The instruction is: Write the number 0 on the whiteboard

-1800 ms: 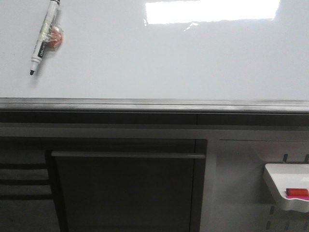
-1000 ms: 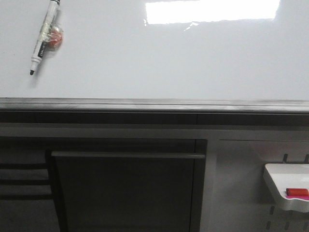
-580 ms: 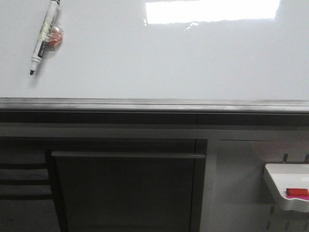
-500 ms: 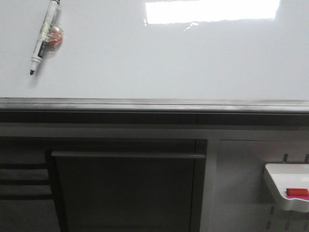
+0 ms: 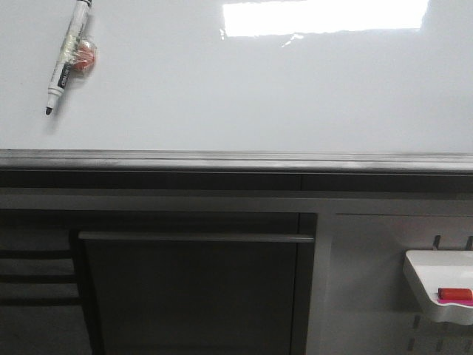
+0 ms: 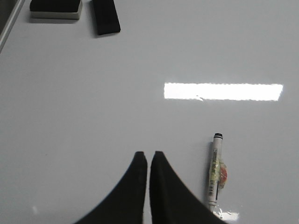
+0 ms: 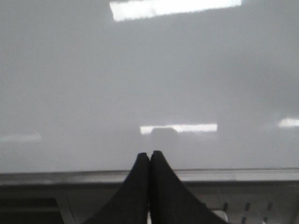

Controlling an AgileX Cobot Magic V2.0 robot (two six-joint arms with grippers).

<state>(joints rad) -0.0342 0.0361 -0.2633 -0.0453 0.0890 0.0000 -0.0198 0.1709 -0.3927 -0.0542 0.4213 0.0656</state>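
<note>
One whiteboard (image 5: 244, 96) stands upright, with one marker (image 5: 66, 59) on it and nothing written that I can see. Two dark blocks (image 6: 56, 7), perhaps erasers, sit at its upper corner. Both hands, left (image 6: 148, 156) and right (image 7: 149, 155), are pressed closed and hold nothing.

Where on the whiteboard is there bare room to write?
The whiteboard is bare from the marker across to its right side and down to the grey edge strip. Only the corner by the marker, and by the erasers, is taken.
</note>
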